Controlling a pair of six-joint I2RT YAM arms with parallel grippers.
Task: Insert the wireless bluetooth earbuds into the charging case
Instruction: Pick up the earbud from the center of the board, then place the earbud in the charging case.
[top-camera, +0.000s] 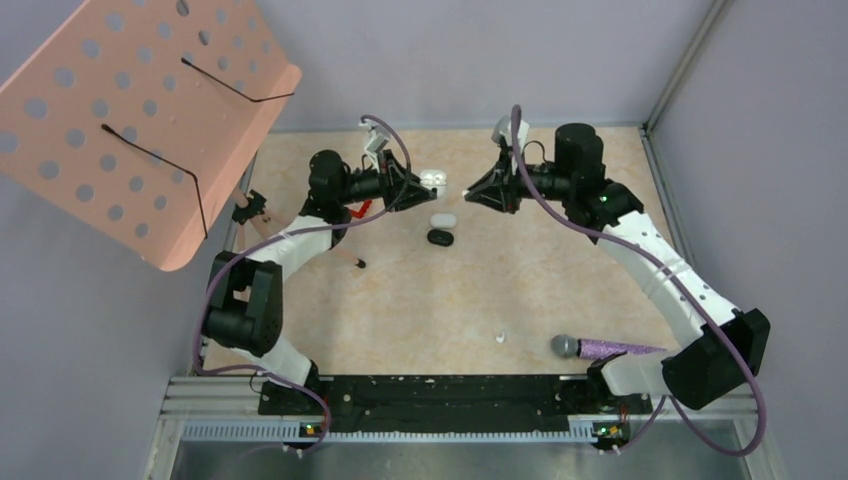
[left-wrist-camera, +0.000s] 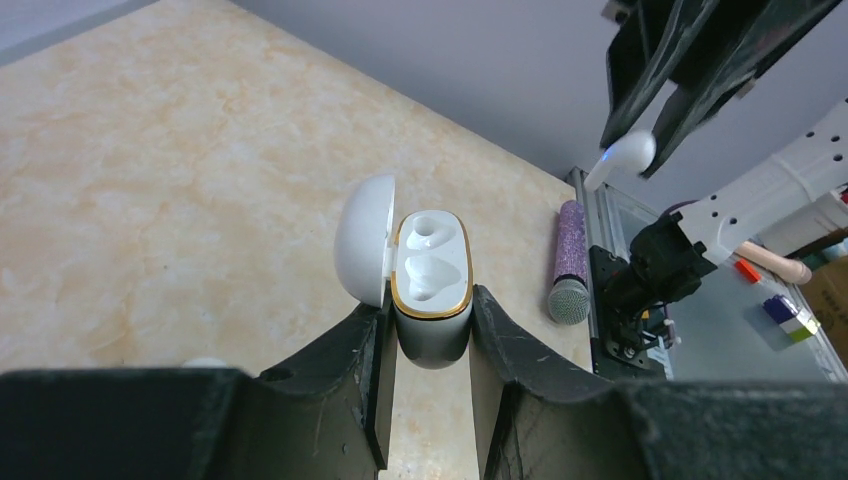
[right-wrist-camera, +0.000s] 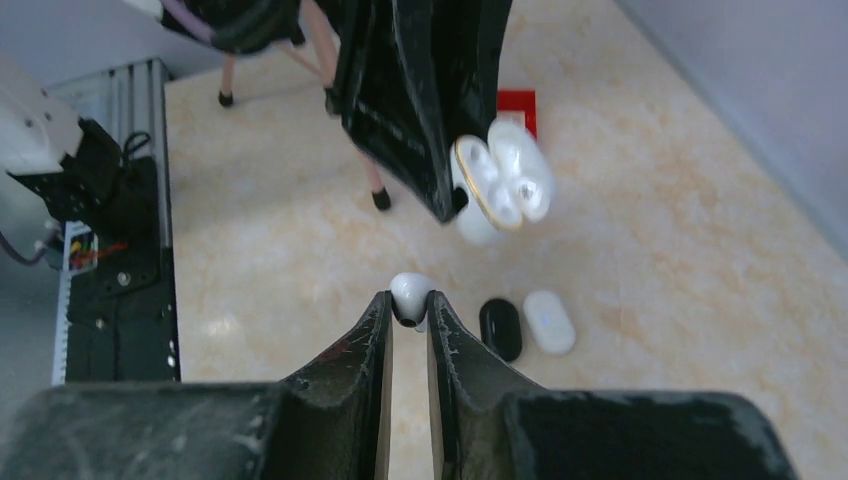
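My left gripper (top-camera: 415, 185) (left-wrist-camera: 430, 310) is shut on the white charging case (top-camera: 432, 180) (left-wrist-camera: 432, 285), held above the table. Its lid (left-wrist-camera: 365, 240) is swung open and both gold-rimmed wells look empty. My right gripper (top-camera: 472, 193) (right-wrist-camera: 409, 305) faces it from the right, shut on a glossy white earbud (right-wrist-camera: 410, 295) (left-wrist-camera: 625, 155) pinched at its fingertips. A short gap separates the earbud from the case (right-wrist-camera: 500, 185). Another tiny white earbud (top-camera: 500, 336) lies on the table near the front.
A closed white case (top-camera: 443, 220) (right-wrist-camera: 549, 321) and a closed black case (top-camera: 440, 237) (right-wrist-camera: 500, 328) lie under the grippers. A purple glitter microphone (top-camera: 600, 349) (left-wrist-camera: 570, 262) lies at the front right. A pink perforated board (top-camera: 140, 110) leans at the back left.
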